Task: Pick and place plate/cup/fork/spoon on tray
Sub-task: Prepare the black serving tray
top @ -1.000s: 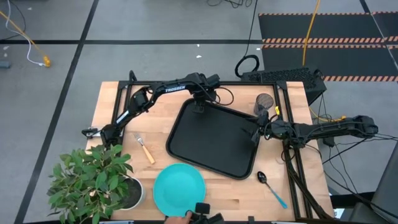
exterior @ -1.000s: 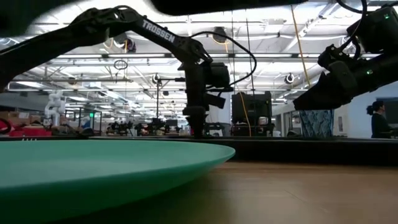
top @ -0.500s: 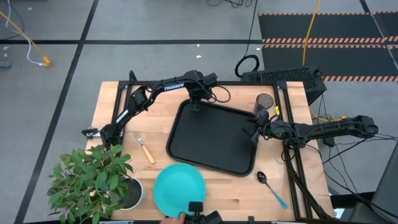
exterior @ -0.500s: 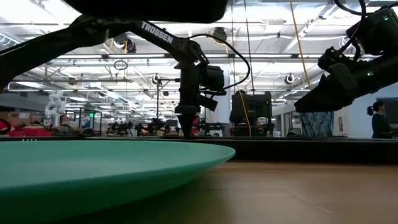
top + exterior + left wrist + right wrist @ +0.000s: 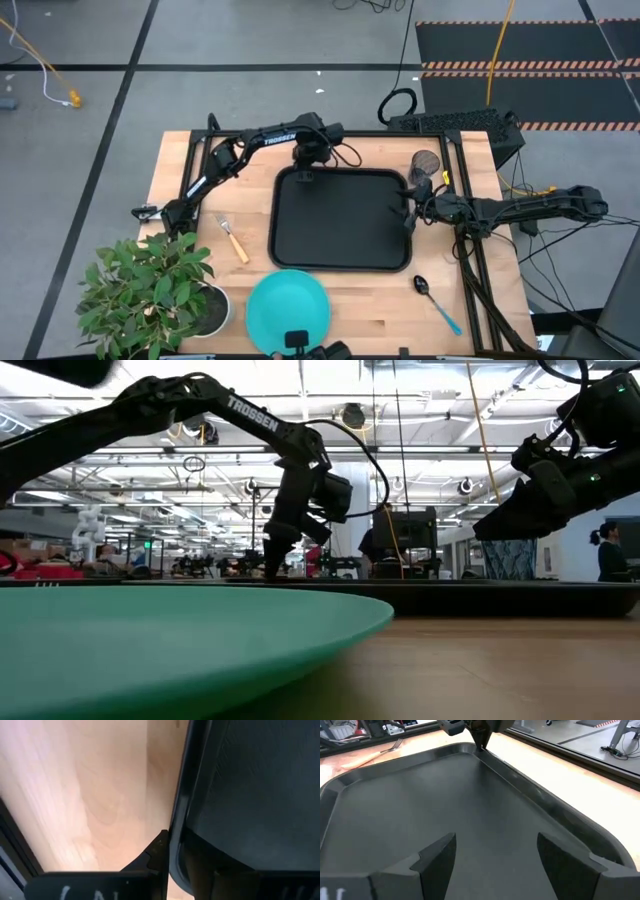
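The black tray [image 5: 340,222] lies flat on the middle of the table, its sides square to the table's edges. My left gripper [image 5: 305,172] is shut on the tray's far rim near its far left corner. My right gripper [image 5: 408,215] is open over the tray's right edge and stands above it in the low view [image 5: 490,525]. The turquoise plate [image 5: 288,308] lies at the near edge. The orange-handled fork [image 5: 233,241] lies left of the tray. The blue-handled spoon [image 5: 437,302] lies at the near right. The dark cup [image 5: 425,163] stands at the far right. My left gripper pinches the tray's raised rim [image 5: 177,820] near the far left corner, one finger [image 5: 159,851] outside the rim and the other inside the tray. The fingers come from above, pointing down. The tray stays flat on the table.
A potted plant [image 5: 150,285] in a white pot fills the near left corner. A dark object [image 5: 305,347] sits at the table's near edge below the plate. Black frame rails run along the table's left, far and right sides.
My left gripper has gone toward the table's left edge, dragging the tray's far rim with it. The tray has turned about on the table from a skewed lie to one square with the table's edges; its right side has stayed under my right gripper.
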